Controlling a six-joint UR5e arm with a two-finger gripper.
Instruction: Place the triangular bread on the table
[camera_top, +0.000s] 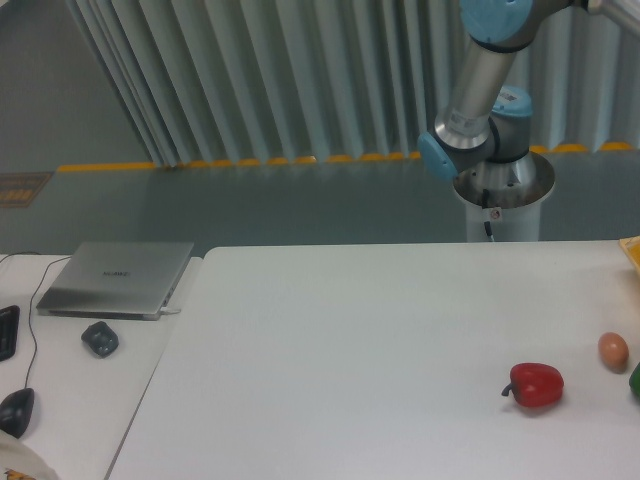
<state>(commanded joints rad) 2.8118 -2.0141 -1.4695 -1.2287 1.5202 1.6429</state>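
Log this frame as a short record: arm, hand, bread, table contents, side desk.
arm: base column behind the table's far edge, upper links running out of the top of the frame
hand: not in view
triangular bread: not visible
table: red pepper, tan egg-like ball, green item cut by the right edge, yellow item at the right edge
side desk: closed laptop, two mice

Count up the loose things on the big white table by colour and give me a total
Red: 1, the red pepper
Tan: 1, the small egg-like ball
Green: 1, an item cut off at the right edge
Yellow: 1, an item cut off at the right edge
Total: 4

No triangular bread shows in this view.
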